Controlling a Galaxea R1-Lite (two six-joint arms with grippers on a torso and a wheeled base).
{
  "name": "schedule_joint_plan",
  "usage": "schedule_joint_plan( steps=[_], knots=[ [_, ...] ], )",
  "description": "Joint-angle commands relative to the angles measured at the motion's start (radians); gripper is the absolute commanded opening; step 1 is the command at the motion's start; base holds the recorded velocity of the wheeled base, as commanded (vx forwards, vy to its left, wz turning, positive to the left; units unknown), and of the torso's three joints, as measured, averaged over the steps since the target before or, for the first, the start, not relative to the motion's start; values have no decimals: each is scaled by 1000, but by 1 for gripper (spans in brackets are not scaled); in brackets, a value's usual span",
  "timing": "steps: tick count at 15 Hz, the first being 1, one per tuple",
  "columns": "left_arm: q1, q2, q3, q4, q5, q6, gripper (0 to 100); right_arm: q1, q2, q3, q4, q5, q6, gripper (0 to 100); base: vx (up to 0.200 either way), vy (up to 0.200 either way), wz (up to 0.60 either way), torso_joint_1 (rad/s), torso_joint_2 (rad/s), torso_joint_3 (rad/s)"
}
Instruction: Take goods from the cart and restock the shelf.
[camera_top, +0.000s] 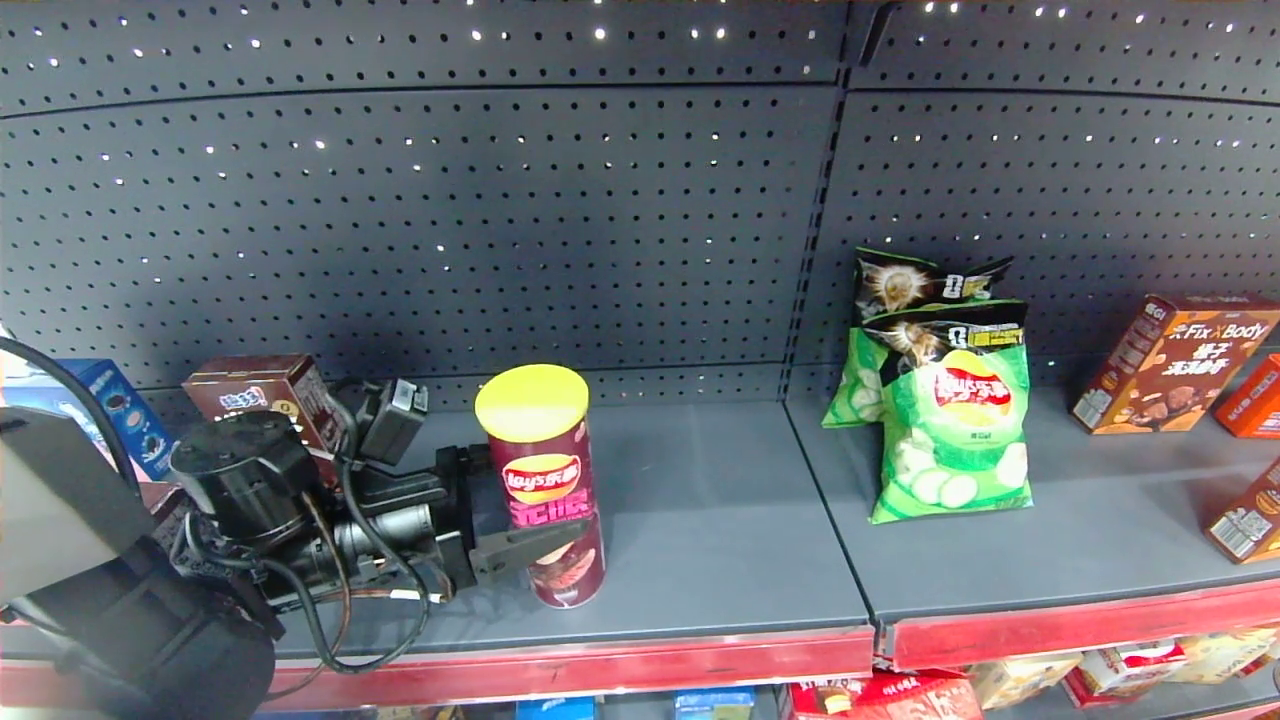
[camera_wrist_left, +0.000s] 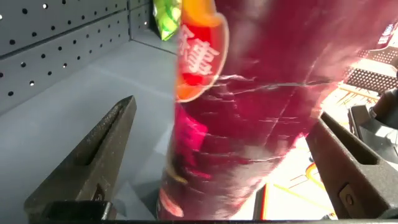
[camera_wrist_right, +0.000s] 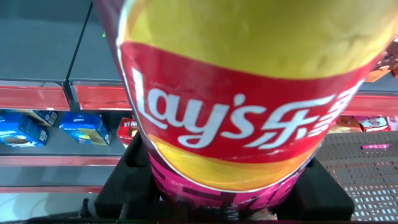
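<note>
My can (camera_top: 548, 480) stands upright on the shelf (camera_top: 720, 520), near its front edge. The left gripper (camera_wrist_left: 225, 115) straddles its lower half, released: both fingers (camera_wrist_left: 93, 158) sit clear of the sides. In the right wrist view, the right gripper (camera_wrist_right: 224, 194) is clamped on a second can (camera_wrist_right: 249, 93), held off the shelf. Green bags (camera_top: 950, 420) lean on the back panel further right, with boxes (camera_top: 1170, 365) beyond.

On the shelf (camera_top: 700, 520) the can (camera_top: 545, 480) stands loose inside the left gripper (camera_wrist_left: 222, 115), chip bags (camera_top: 945, 400) at its two o'clock, boxes (camera_top: 260, 395) at ten; the right gripper (camera_wrist_right: 217, 202) clasps a second can (camera_wrist_right: 249, 93).
</note>
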Motion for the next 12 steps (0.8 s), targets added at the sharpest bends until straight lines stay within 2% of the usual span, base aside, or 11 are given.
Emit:
schedule_joint_plan(
  steps=[1,3,7,12],
  knots=[
    [0,-20,1,-1,-1,-3,100,0,2,-1,0,1,-1,0,0,0,0,0,0,0],
    [0,-44,4,-1,-3,-3,100,0,0,-1,0,1,-1,0,0,0,0,0,0,0],
    [9,-143,119,-1,0,3,100,0,0,-1,1,1,-1,0,0,0,0,0,0,0],
    [117,-230,179,-1,-3,16,100,0,0,-1,0,1,-1,0,0,0,0,0,0,0]
  ],
)
